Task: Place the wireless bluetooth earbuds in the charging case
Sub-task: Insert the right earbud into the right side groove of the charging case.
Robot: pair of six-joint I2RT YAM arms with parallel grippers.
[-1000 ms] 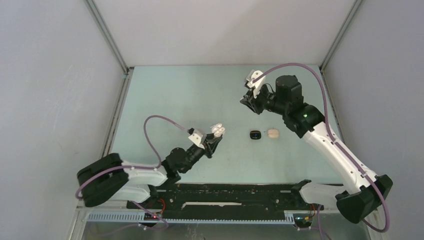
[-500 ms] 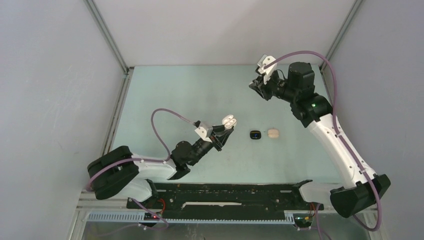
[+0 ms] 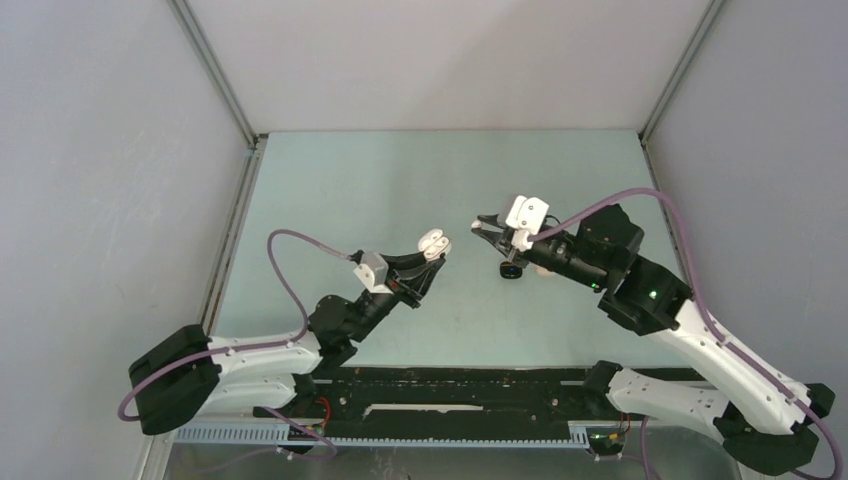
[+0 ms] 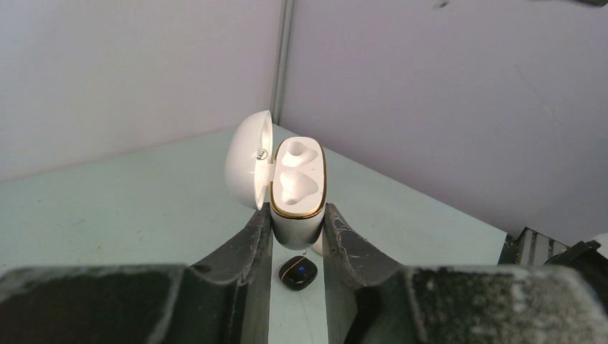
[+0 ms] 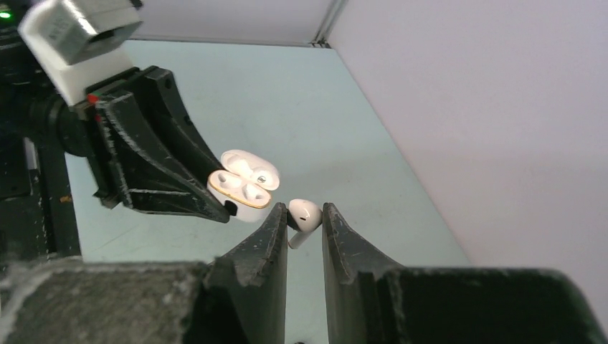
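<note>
The left tool [image 4: 297,218] clamps the white charging case [image 4: 295,183] above the worktop [image 4: 129,208], its lid swung open and both wells empty. Near it, the right tool [image 5: 302,223] pinches one white earbud [image 5: 307,212]. A small black case [image 4: 299,271] lies on the worktop below.

Earbud [image 5: 307,212] in right hand [image 5: 303,210]

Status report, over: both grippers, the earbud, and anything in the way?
Left gripper shut on open white case, both wells empty. Right gripper shut on white earbud, apart from the case. Gap between clear; black case on table below.
</note>
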